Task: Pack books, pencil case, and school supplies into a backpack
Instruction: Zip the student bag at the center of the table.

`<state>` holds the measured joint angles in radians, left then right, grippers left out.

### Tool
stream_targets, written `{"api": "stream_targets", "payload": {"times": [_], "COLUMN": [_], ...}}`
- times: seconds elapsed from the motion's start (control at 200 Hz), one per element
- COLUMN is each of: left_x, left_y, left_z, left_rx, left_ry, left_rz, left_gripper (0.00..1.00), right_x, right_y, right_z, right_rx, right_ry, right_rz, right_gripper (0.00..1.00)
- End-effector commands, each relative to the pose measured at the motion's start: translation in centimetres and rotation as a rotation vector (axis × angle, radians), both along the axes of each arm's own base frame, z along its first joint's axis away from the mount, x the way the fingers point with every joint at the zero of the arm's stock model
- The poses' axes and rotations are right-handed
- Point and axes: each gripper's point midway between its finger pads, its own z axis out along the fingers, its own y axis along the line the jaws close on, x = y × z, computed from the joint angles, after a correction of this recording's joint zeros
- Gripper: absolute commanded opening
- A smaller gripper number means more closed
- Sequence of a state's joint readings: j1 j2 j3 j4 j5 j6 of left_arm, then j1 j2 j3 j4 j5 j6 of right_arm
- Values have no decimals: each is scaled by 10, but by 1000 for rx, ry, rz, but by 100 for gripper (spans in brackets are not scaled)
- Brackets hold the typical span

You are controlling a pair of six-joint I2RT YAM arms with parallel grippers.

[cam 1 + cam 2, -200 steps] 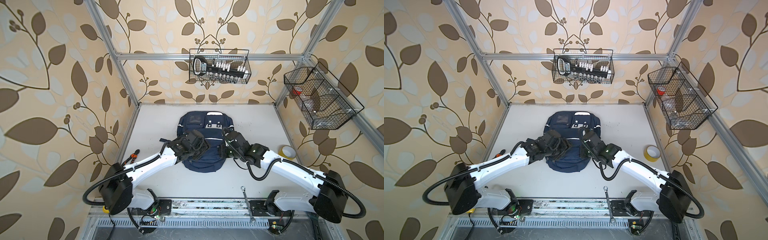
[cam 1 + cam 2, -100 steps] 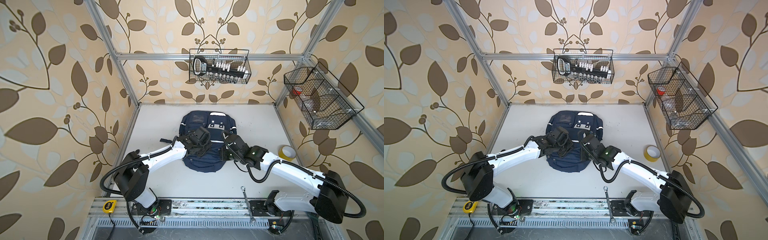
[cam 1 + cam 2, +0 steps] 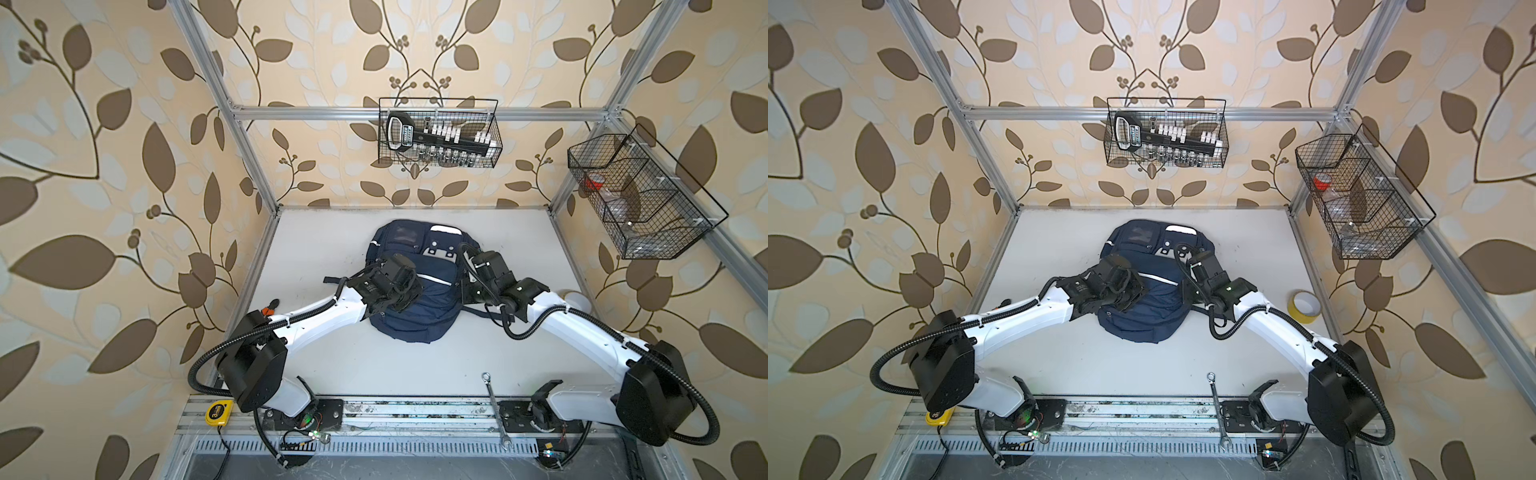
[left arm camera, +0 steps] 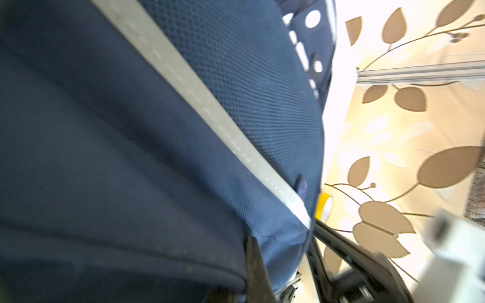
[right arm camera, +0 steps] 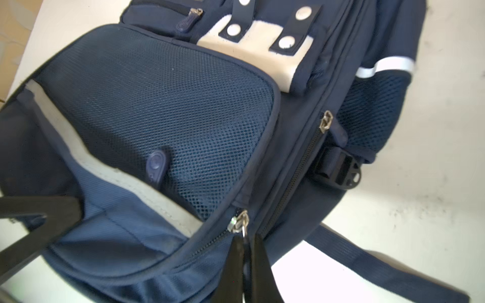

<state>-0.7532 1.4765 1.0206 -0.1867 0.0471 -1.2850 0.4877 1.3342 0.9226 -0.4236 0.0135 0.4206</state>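
The navy backpack lies flat mid-table, front pockets up. My left gripper sits on its left front. The left wrist view shows one dark finger with blue fabric of the backpack pinched against it; the gripper is shut. My right gripper is at the backpack's right side, fingers nearly together on a silver zipper pull of the backpack. Books, pencil case and school supplies are out of view.
A yellow tape roll lies right of the backpack. A wrench rests at the front edge, orange-handled pliers by the left wall, a tape measure on the rail. Wire baskets hang on the walls.
My left arm has reached further over the backpack and its gripper has closed on the fabric. The backpack shifted slightly. The right gripper has stayed shut at the zipper.
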Motion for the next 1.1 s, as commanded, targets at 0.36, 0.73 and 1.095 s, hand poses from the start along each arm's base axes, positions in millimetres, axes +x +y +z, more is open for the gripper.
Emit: {"api": "stream_targets", "payload": {"times": [0.36, 0.73, 1.095], "left_x": [0, 20, 7], "left_y": [-15, 23, 203], "left_z": [3, 116, 112], "left_rx": [-29, 252, 901], "left_ry": [-54, -410, -563], "left_rz": [-132, -180, 21], "left_gripper": [28, 99, 99], "right_x": [39, 2, -12], "right_y": [-34, -78, -121], "right_z": [29, 113, 107], "right_rx": [-131, -97, -96], "right_ry": [-89, -337, -524], "right_rz": [-126, -300, -510], "right_gripper": [29, 65, 100]}}
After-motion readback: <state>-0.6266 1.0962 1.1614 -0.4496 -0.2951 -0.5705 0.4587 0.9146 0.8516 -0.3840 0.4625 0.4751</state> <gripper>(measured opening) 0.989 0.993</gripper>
